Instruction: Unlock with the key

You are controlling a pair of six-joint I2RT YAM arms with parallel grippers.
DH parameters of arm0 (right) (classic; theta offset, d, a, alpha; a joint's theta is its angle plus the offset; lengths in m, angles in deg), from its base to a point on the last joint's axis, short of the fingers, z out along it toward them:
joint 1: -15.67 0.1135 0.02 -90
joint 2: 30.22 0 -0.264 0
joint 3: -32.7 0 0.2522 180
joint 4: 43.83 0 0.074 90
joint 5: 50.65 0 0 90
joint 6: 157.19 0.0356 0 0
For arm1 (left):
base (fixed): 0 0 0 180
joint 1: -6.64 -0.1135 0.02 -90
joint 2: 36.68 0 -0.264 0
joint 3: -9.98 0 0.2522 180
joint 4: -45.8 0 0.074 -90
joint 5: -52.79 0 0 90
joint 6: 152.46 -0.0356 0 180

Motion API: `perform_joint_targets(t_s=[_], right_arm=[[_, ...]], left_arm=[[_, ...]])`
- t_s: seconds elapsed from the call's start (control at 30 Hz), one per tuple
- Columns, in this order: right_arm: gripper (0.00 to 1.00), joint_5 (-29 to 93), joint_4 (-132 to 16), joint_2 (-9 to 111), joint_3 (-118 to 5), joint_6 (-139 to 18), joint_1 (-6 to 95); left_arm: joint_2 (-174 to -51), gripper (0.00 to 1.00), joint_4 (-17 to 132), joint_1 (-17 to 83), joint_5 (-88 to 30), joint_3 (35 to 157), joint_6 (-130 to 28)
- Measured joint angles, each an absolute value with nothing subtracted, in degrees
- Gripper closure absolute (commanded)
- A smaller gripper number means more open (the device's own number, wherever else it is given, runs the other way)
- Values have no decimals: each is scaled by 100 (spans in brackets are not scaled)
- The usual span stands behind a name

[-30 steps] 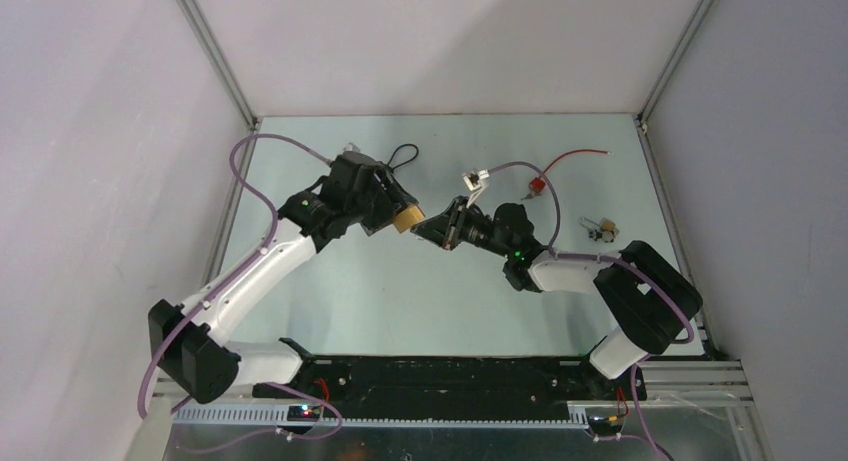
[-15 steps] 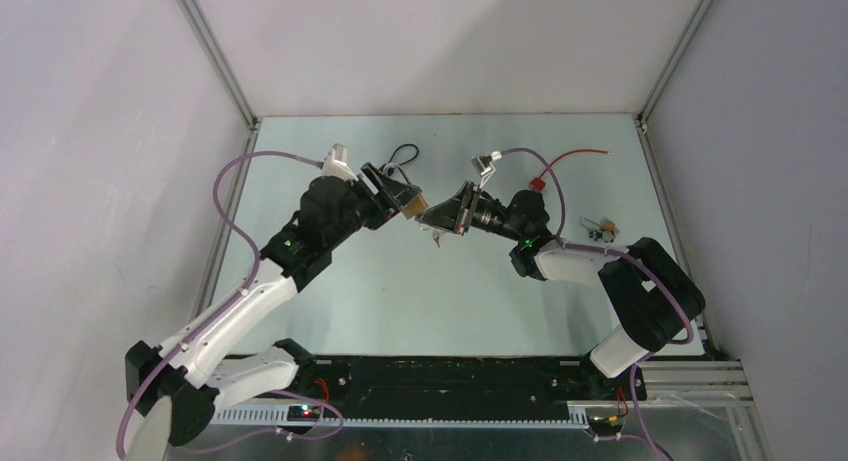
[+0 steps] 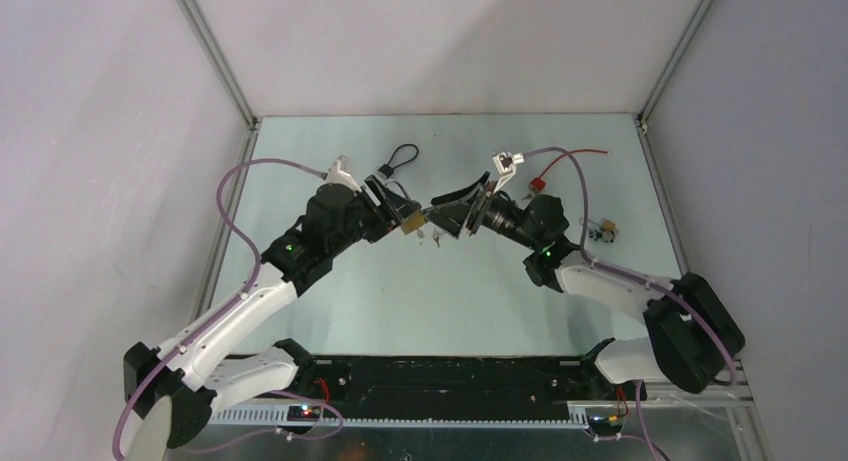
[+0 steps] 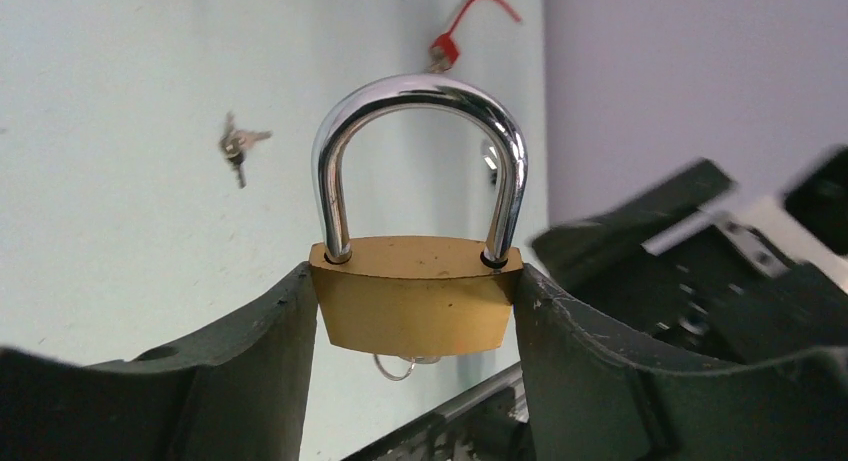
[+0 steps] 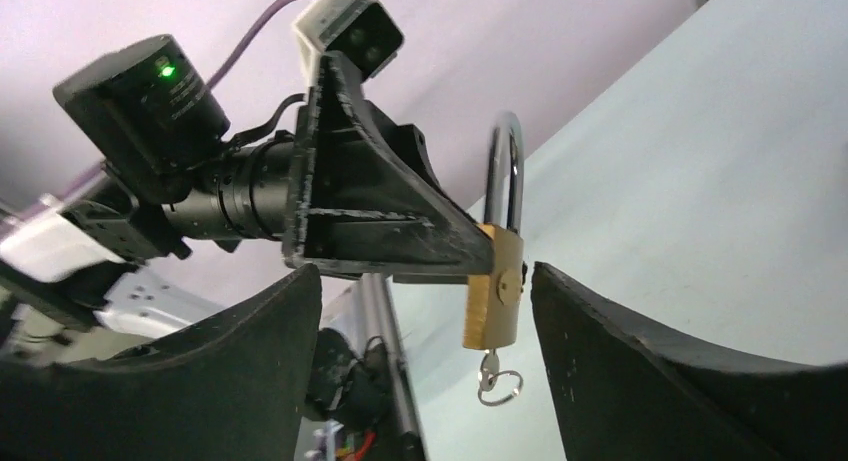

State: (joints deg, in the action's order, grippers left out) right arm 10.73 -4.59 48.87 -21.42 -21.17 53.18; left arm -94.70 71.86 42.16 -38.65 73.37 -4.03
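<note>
left gripper (image 3: 402, 217): clamped on brass padlock (image 4: 415, 309), centre of top view | right gripper (image 3: 449, 212): jaws apart, holding nothing, just right | key (image 5: 488, 367): stuck in padlock's underside

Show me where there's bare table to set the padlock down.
Widest: the bare table between both forearms and the base rail. Narrower: along the back wall, between the black cord loop and red wire. Crowded: mid-table, where the left gripper holds the padlock facing the right gripper, and by the spare keys.

Matt brass padlock (image 4: 415, 306) — glossy, mirror-smooth steel shackle (image 4: 420, 89).
</note>
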Motion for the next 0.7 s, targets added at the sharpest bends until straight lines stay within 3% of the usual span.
perform_joint_targets(t_s=[0.33,0.7], right_arm=[[24,2369,-912,4485,-1965,-3901,6090],[45,2845,-1045,5071,-1970,-4445,6396]], left_arm=[[-9523,100,7822,4225,-4011,7518,-396],[-9514,100,7885,4225,-4000,7518,-280]])
